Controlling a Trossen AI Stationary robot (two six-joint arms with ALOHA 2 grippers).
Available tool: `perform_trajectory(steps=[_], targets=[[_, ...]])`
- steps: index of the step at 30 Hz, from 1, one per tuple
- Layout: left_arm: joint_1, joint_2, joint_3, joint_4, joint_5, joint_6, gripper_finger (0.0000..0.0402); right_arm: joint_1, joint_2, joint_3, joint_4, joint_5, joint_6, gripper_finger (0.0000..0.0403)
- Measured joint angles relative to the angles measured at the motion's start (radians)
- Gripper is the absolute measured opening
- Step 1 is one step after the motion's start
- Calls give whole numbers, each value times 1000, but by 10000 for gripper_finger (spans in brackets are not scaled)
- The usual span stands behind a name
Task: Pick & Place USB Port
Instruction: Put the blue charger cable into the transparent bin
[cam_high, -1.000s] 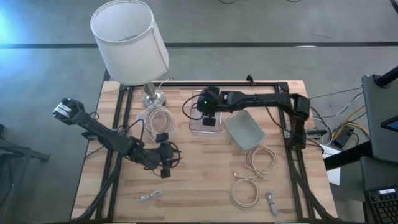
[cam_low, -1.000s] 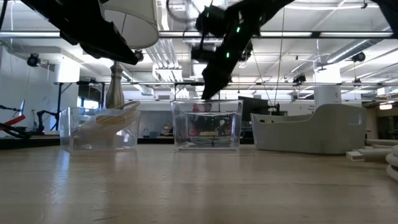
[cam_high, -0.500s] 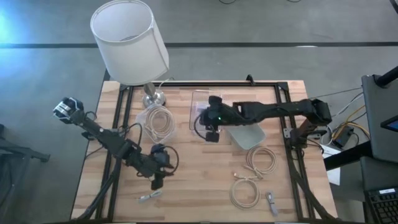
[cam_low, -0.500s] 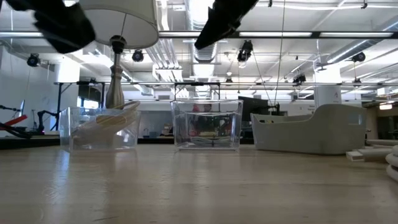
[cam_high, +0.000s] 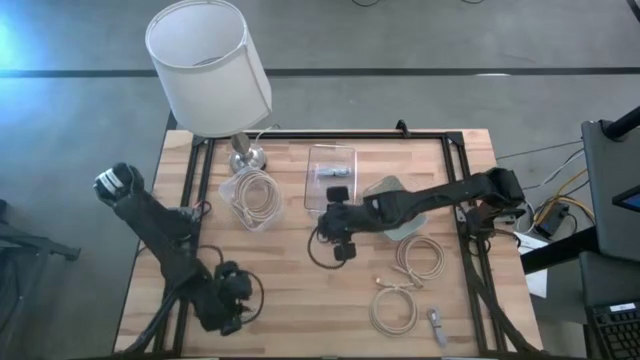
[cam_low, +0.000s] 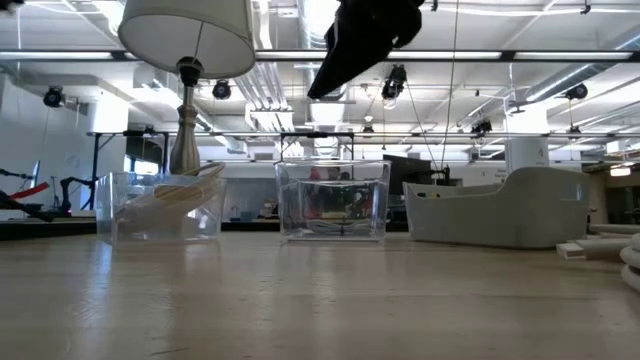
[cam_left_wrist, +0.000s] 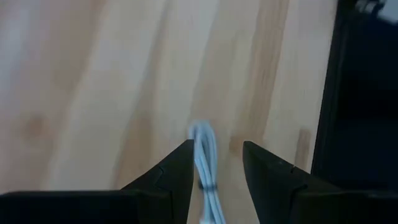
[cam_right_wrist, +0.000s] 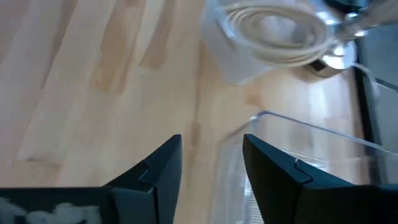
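Left gripper (cam_left_wrist: 216, 163) is down low over the table's (cam_high: 300, 290) near-left part, fingers apart with a small gap, still above the pale USB cable (cam_left_wrist: 204, 160) lying on the wood. Right gripper (cam_right_wrist: 211, 155) hovers mid-table beside the clear box (cam_high: 331, 177), fingers apart and holding nothing.

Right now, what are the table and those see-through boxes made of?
The table looks like pale wood with a smooth finish; grain stripes show. The two boxes look like clear hard plastic, maybe acrylic: you can see the things inside and the room behind them.
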Motion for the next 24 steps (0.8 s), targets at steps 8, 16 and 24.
perform_trajectory(steps=[8, 16, 24], targets=[[-22, 136, 1, 22, 171, -154, 140, 17, 66, 0, 11, 0, -27, 193], [-22, 239, 14, 61, 225, -148, 140, 16, 86, 0, 28, 0, -51, 196], [-13, 228, 17, 45, 102, 41, 93, 16, 84, 6, 95, -59, -54, 194]])
